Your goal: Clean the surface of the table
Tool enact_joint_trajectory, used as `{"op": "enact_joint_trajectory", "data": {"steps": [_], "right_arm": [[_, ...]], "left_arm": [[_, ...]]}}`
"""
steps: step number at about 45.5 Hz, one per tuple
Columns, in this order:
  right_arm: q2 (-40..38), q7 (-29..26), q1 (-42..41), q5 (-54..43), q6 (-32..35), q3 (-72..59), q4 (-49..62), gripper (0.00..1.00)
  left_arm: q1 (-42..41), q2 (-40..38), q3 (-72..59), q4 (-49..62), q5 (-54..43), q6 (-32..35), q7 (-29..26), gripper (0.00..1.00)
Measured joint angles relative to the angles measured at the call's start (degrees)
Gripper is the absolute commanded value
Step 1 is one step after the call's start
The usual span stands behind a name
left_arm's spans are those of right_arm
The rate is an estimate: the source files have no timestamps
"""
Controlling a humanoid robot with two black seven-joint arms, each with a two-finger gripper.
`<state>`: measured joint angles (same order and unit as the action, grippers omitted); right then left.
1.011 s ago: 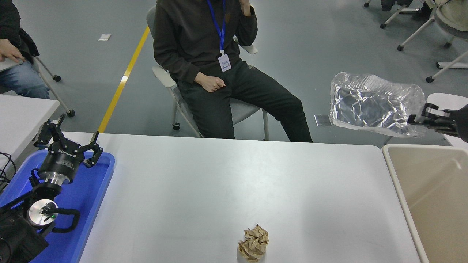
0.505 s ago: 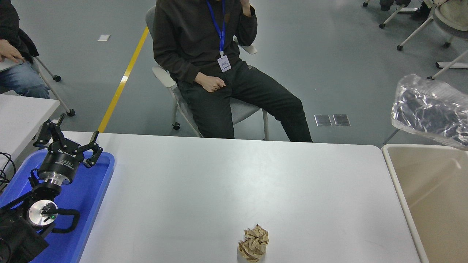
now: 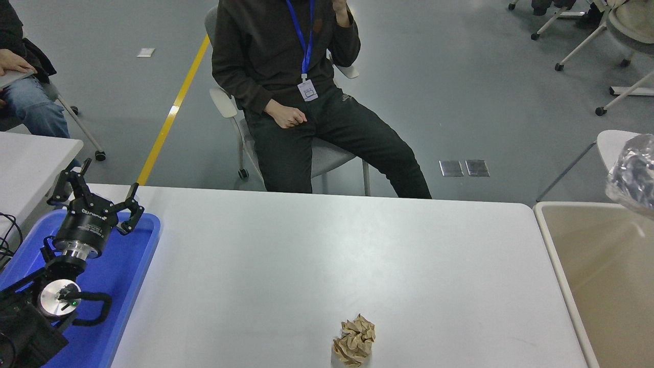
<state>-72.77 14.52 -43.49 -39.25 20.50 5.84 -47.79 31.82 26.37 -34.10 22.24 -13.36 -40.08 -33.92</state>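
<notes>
A clear plastic wrapper [image 3: 633,171] hangs over the beige bin [image 3: 603,266] at the right edge, apparently bound for disposal; the right end effector is out of view. A crumpled paper ball [image 3: 354,340] waits near the front of the white counter [image 3: 317,255], which fills the foreground. The left end effector [image 3: 97,197] is parked over the blue tray [image 3: 122,276], fingers spread, holding nothing.

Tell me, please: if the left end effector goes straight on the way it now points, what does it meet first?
Probably nothing on the table: the left end effector points past the blue tray's far edge toward open floor.
</notes>
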Motion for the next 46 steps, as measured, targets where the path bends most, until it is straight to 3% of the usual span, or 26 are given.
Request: {"op": "enact_joint_trajectory", "data": {"steps": [15,46], "right_arm": [[12.92,3.41,6.72,1.33,0.05,0.30,18.76,0.00],[32.58,3.32,14.25,6.88,-1.07,0.68,43.02,0.00]], "left_arm": [[0.00,0.00,0.00,0.00,0.00,0.00,0.00,1.00],[0.00,0.00,0.00,0.00,0.00,0.00,0.00,1.00]]}}
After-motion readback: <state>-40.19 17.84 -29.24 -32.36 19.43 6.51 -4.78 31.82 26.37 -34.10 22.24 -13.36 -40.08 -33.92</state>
